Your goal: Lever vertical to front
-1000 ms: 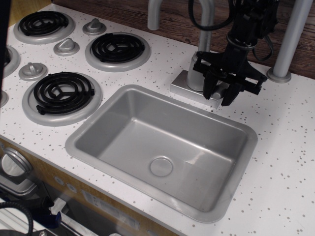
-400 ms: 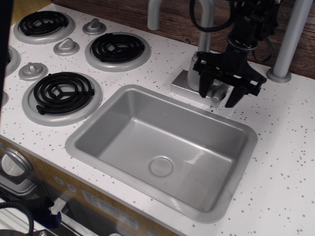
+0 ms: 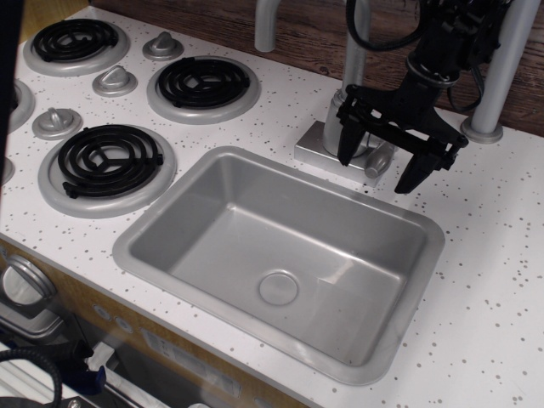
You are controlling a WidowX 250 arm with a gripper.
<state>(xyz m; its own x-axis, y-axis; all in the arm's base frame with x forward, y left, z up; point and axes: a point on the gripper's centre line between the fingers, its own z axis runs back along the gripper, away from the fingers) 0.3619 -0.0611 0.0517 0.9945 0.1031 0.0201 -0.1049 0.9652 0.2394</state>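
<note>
Far to the left of the gripper, four black coil burners sit in silver rings on the white speckled countertop (image 3: pixel 501 255): one at the back left corner (image 3: pixel 75 40), one nearer the middle (image 3: pixel 204 83), one at the front (image 3: pixel 109 160), and a sliver of another cut off at the left edge. Small silver conical stove knobs stand among them, one at the back (image 3: pixel 162 44), one below it (image 3: pixel 114 81) and one further forward (image 3: pixel 57 122).

Below and to the left of the gripper lies the rectangular grey sink basin (image 3: pixel 212 223), with a round drain (image 3: pixel 279 287) in its floor. Behind the sink's far rim, the faucet base (image 3: pixel 321 143) sits on a flat grey plate, its cylindrical body partly hidden by the gripper's left finger; the upright pipe (image 3: pixel 356 42) rises from it out of the top of the view.

The black gripper (image 3: pixel 376 163) hangs over the right side of the faucet base, its two fingers spread wide apart and pointing down. Between them, untouched by either, the lever (image 3: pixel 380 161) shows as a short matte-silver paddle jutting from the side of the base, tilted forward and down toward the sink. The left fingertip (image 3: pixel 344 153) is close to the base; the right fingertip (image 3: pixel 407 178) hovers over the countertop just right of the lever's end.

To the gripper's right, a grey post (image 3: pixel 501 68) stands on a round foot against the dark wooden back wall (image 3: pixel 302 34).
</note>
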